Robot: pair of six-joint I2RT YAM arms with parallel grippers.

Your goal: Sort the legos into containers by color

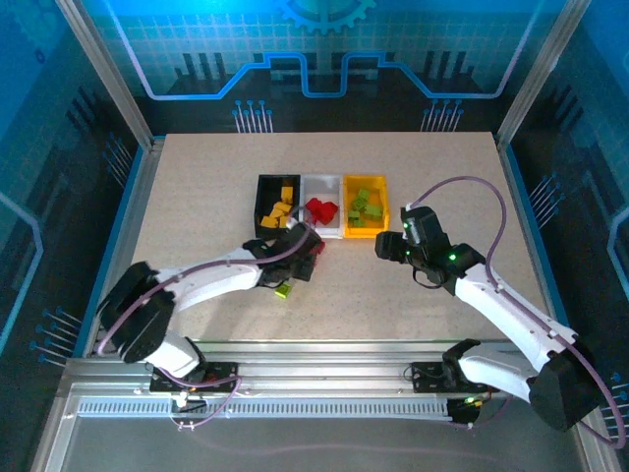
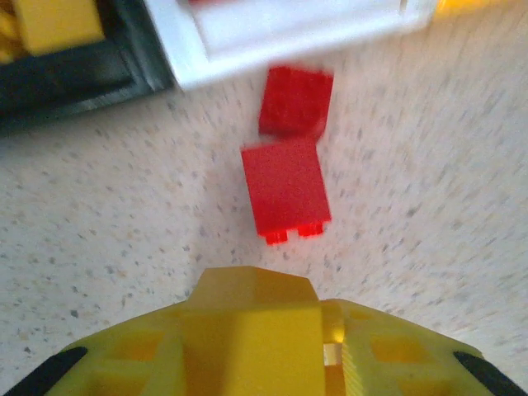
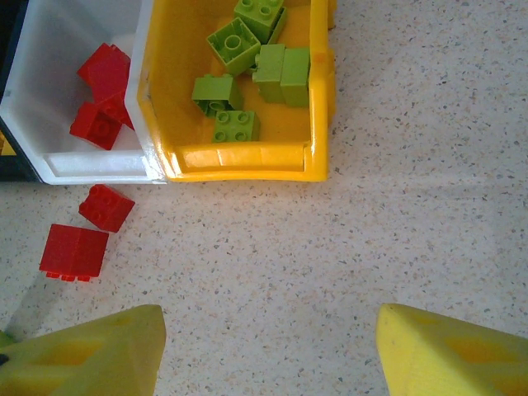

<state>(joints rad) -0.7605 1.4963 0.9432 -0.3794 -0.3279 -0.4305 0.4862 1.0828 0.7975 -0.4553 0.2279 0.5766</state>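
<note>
Three bins stand in a row on the table, touching side to side: the black bin, the white bin and the yellow bin. I count six green bricks in the yellow bin (its far end is cut off in the right wrist view). The white bin shows at least three red bricks, with its far end out of frame. The orange-yellow bricks in the black bin are too small to count.

Two loose red bricks lie on the table just before the white bin, and one lime brick lies nearer the arms.

The left gripper hangs just short of the red pair, jaws nearly together. A yellow brick sits between them, held in the gripper. The right gripper stands wide open before the yellow bin, holding nothing.
</note>
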